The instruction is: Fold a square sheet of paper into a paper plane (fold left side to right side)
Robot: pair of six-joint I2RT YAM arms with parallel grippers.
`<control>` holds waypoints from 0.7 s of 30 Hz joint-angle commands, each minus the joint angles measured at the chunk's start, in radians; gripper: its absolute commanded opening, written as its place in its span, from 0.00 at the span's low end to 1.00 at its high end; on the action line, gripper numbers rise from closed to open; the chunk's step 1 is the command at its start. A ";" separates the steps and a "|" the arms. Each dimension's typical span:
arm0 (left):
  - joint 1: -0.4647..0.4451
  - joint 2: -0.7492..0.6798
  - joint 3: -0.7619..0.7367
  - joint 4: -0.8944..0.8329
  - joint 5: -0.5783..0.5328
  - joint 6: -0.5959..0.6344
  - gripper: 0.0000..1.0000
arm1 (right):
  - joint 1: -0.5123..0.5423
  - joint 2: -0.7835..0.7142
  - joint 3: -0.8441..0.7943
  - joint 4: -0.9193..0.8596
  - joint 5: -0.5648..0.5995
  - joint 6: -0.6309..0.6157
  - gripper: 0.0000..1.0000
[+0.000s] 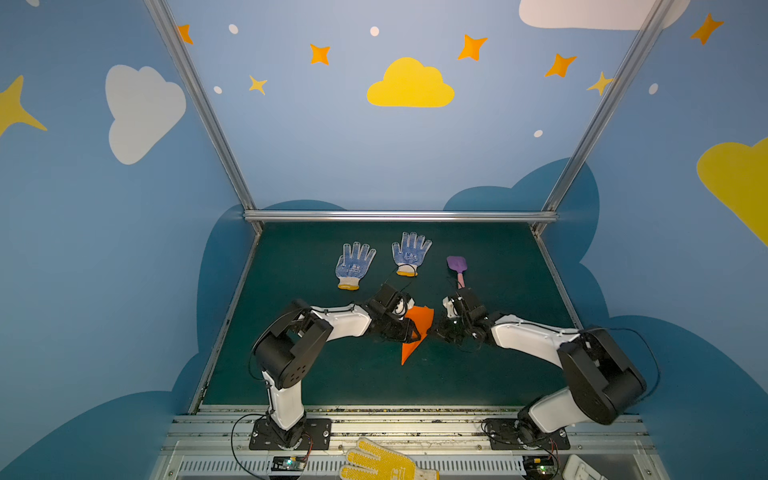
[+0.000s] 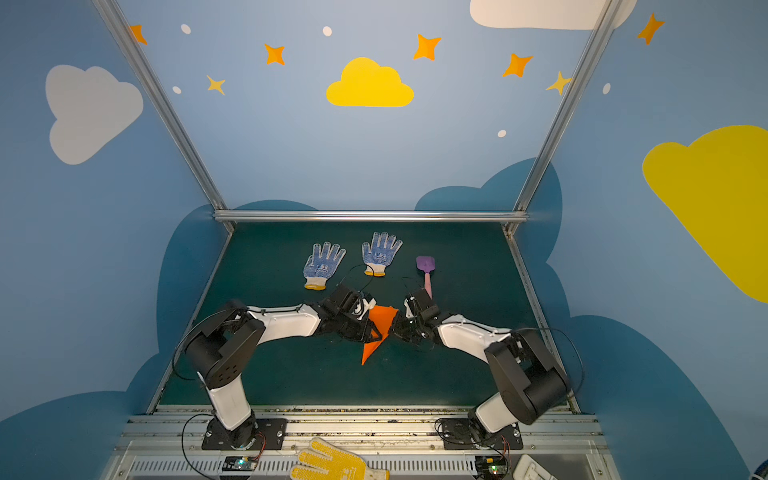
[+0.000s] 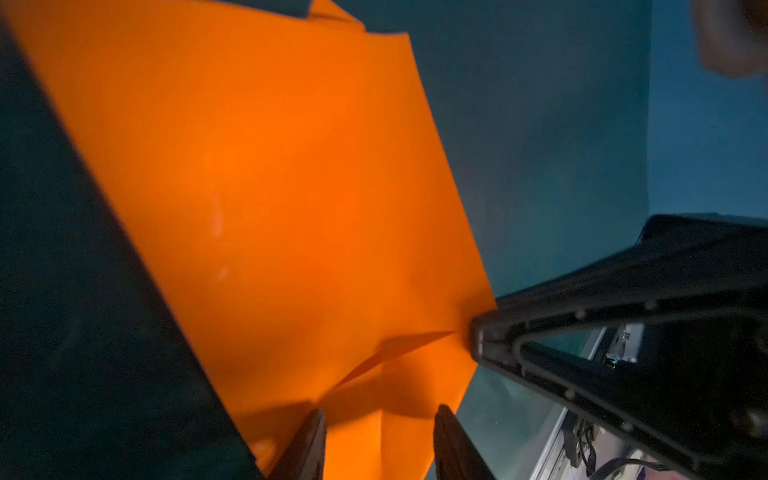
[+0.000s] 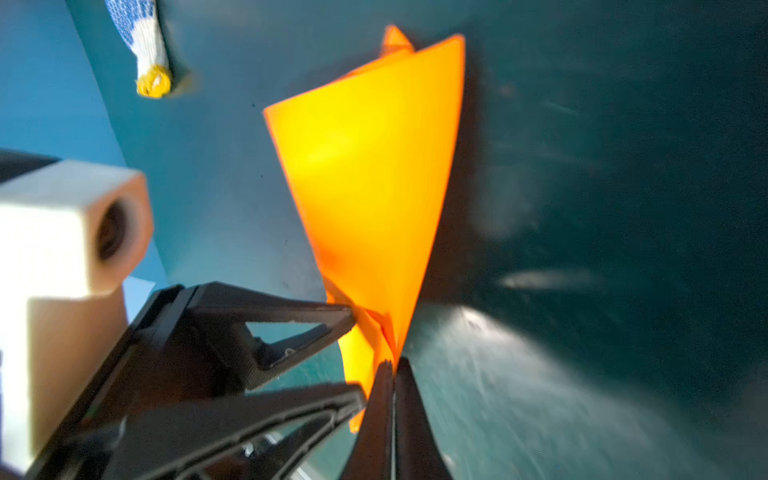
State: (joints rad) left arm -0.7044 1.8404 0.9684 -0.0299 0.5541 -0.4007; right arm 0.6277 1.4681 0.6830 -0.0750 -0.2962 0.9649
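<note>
Paper plane [image 1: 419, 328] [image 2: 383, 322], bright orange, sits over the middle of the dark green mat [image 1: 332, 374]. Its sharp nose is aimed at the near edge and its broad tail end toward the back, caught between the two arms. From where I stand the right gripper [image 1: 434, 330] [image 4: 392, 370] is clamped tight on the plane's edge, fingers flat together with orange paper pinched at their tips. The left gripper [image 1: 409, 334] [image 3: 380, 409] has its fingers parted, tips set against the paper on either side of a crease; whether they actually squeeze it I cannot tell. The mat shows pale streaks in the right wrist view and is boxed in by a silver aluminium rail [image 1: 399, 216] and blue walls [image 1: 332, 158] painted with clouds and orange stars, with one big yellow cloud [image 1: 409, 85] straight ahead. Toward the back lie a blue-dotted glove [image 1: 354, 266] and a second blue-dotted glove [image 1: 410, 251] with a black cable [image 1: 405, 266] looped over its cuff. Beside them is a purple-and-pink toy shovel [image 1: 457, 266], the lower end of its handle hidden behind the right gripper. A yellow dotted glove [image 1: 382, 461] lies on the metal base [image 1: 415, 432] in front of the mat, cut off by the bottom edge. In both top views the left gripper covers the plane's left side, and I cannot say if the nose touches the mat. Both wrist views are smeared up close.
</note>
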 commanded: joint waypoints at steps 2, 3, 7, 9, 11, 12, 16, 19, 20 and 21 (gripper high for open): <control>-0.019 0.049 0.041 0.010 0.044 0.020 0.44 | 0.041 -0.115 -0.064 -0.108 0.180 0.108 0.00; -0.021 0.055 0.044 0.017 0.047 0.017 0.44 | 0.049 -0.136 -0.077 -0.117 0.205 0.127 0.00; -0.022 0.053 0.035 0.037 0.053 0.013 0.44 | 0.061 -0.173 -0.110 -0.133 0.240 0.159 0.00; -0.021 0.040 0.027 0.038 0.051 0.015 0.45 | 0.061 -0.166 -0.107 -0.135 0.238 0.154 0.00; -0.017 0.023 0.019 0.036 0.048 0.017 0.47 | 0.061 -0.155 -0.100 -0.137 0.234 0.148 0.00; -0.015 0.012 0.012 0.034 0.048 0.020 0.48 | 0.062 -0.151 -0.095 -0.137 0.230 0.143 0.00; -0.012 -0.055 -0.007 -0.003 0.016 0.040 0.53 | 0.064 -0.149 -0.072 -0.142 0.227 0.132 0.00; -0.012 -0.101 -0.028 -0.036 -0.012 0.052 0.56 | 0.066 -0.150 -0.060 -0.147 0.224 0.124 0.00; -0.013 -0.117 -0.036 -0.045 -0.020 0.055 0.56 | 0.066 -0.149 -0.056 -0.148 0.222 0.122 0.00; -0.013 -0.130 -0.046 -0.050 -0.028 0.056 0.57 | 0.065 -0.147 -0.057 -0.142 0.221 0.122 0.00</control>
State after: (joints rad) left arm -0.7200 1.7504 0.9413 -0.0345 0.5613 -0.3733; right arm 0.6884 1.3125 0.5995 -0.1986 -0.0872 1.0958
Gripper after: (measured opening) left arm 0.565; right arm 0.047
